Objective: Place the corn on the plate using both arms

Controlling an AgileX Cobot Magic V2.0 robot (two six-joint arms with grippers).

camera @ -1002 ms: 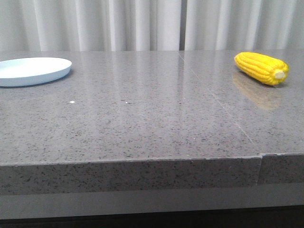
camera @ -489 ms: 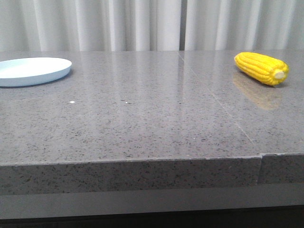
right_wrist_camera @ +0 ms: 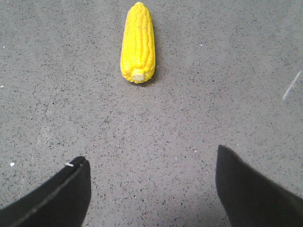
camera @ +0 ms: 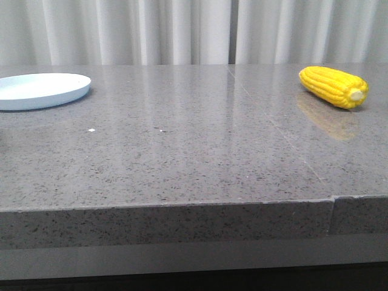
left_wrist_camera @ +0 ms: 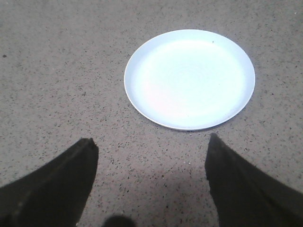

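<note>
The yellow corn [camera: 333,86] lies on its side at the table's far right, pale stub end toward the front right. In the right wrist view the corn [right_wrist_camera: 138,42] lies ahead of my open, empty right gripper [right_wrist_camera: 152,158], stub end toward the fingers, well apart from them. The pale blue-white plate [camera: 42,90] sits empty at the far left. In the left wrist view the plate [left_wrist_camera: 189,78] lies just ahead of my open, empty left gripper [left_wrist_camera: 151,140]. Only the tip of my left gripper shows in the front view, at the left edge.
The grey speckled stone table [camera: 182,151] has a seam [camera: 273,127] running from back to front right of centre and a front edge [camera: 170,206] close to the camera. White curtains [camera: 182,30] hang behind. Small white specks [camera: 92,130] lie on the table.
</note>
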